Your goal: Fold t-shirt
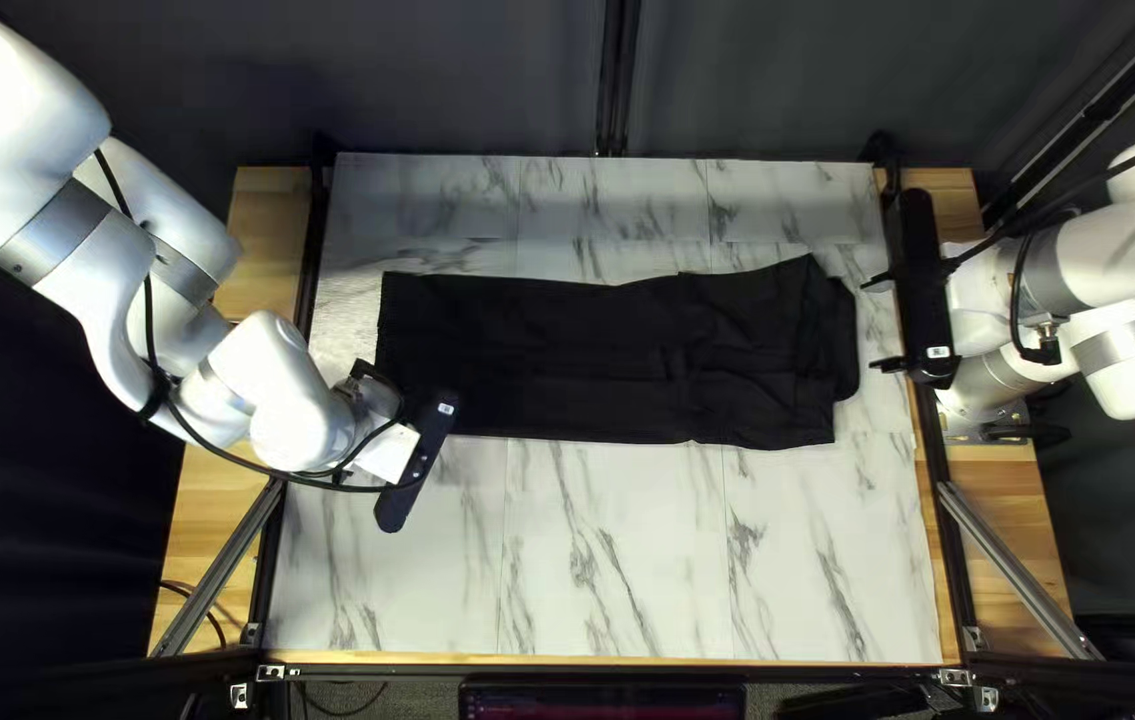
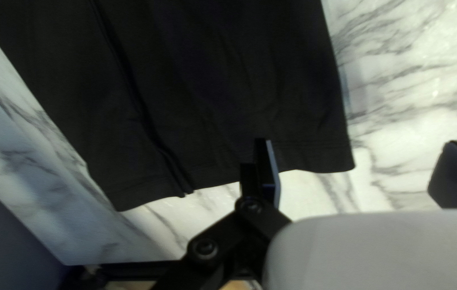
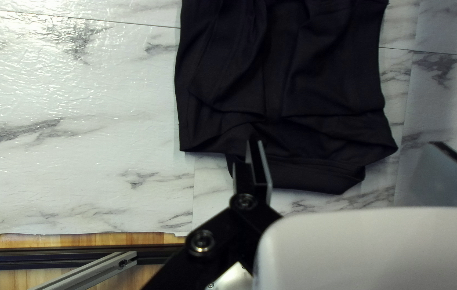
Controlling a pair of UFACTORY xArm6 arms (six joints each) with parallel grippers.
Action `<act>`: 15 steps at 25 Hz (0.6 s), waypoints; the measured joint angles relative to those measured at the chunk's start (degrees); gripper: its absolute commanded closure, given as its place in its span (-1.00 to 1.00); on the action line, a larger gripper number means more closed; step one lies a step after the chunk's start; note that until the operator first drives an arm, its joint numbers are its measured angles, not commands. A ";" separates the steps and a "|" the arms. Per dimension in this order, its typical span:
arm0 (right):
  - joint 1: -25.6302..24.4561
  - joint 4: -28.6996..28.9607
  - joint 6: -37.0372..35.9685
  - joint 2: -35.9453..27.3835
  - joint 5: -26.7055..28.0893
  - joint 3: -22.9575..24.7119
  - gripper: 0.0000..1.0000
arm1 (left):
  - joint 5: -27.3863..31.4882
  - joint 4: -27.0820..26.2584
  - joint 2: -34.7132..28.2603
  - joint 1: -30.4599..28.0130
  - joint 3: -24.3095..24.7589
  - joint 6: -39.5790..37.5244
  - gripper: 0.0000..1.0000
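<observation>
Top left view: black T-shirt lies on the marble-patterned tabletop, roughly at mid-depth, folded into a long strip. Long axis runs left to right, about parallel to the table's far edge; straight hem end at the left, layered end with a protruding flap at the right. Widest open band of tabletop runs along the near side; narrower band on the far side, tighter margins at both ends. Left gripper overlaps the strip's near left corner in this view; right gripper sits just beyond the layered end, fingers pointing toward it. Each gripper body carries a small white label, print too small to make out. Left wrist view: fingers spread wide, nothing pinched; one overlaps the hem edge in view, the other is beside the cloth over marble. A seam or fold line runs lengthwise, meeting the hem. Right wrist view: fingers also well apart, nothing pinched; one overlaps the rumpled end, where the flap extends past the upper layers, the other is off to the side over marble.
</observation>
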 measured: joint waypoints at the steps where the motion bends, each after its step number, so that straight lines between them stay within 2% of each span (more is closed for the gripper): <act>1: 0.00 0.00 0.00 0.00 0.00 0.00 -1.00 | 0.35 0.32 0.18 -0.15 -0.03 0.35 -1.00; 8: 0.00 0.00 0.00 0.00 0.00 0.00 -1.00 | 0.40 0.52 0.64 -0.42 0.49 -0.70 -1.00; 12: 0.00 0.00 0.00 0.00 0.00 0.00 -1.00 | 2.72 -0.31 -0.54 -2.56 0.80 -2.86 -1.00; 15: 0.00 0.00 0.00 0.00 0.00 0.00 -1.00 | 2.98 -0.10 1.68 -3.53 -0.08 -4.55 -1.00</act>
